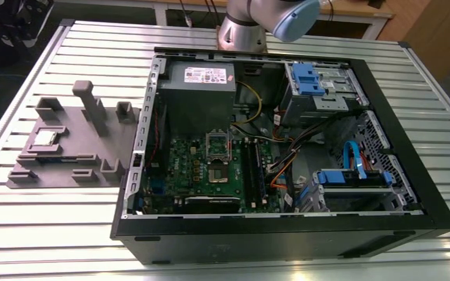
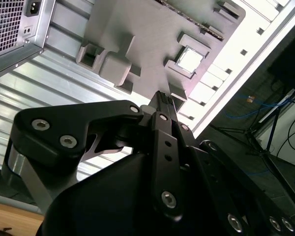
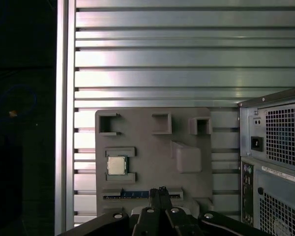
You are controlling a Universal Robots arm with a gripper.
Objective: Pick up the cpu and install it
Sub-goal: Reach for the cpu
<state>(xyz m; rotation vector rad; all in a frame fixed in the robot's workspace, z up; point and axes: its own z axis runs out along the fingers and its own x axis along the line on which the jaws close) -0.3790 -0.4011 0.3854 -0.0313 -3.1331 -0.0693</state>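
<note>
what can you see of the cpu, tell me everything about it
The cpu is a small flat square chip with a pale silvery metal top. It lies flat, top up, seated in the grey fixture between two raised lips, on the exterior view's left of the open computer case. Only the fixture touches it; the fingers hang apart from it.

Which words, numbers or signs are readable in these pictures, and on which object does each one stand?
No text can be read with confidence.
White label on the power supply: the print is too small to read.
Pale label strip on the back of the computer case: blurred, unreadable.
Top of the cpu: any markings are too small to read.
</note>
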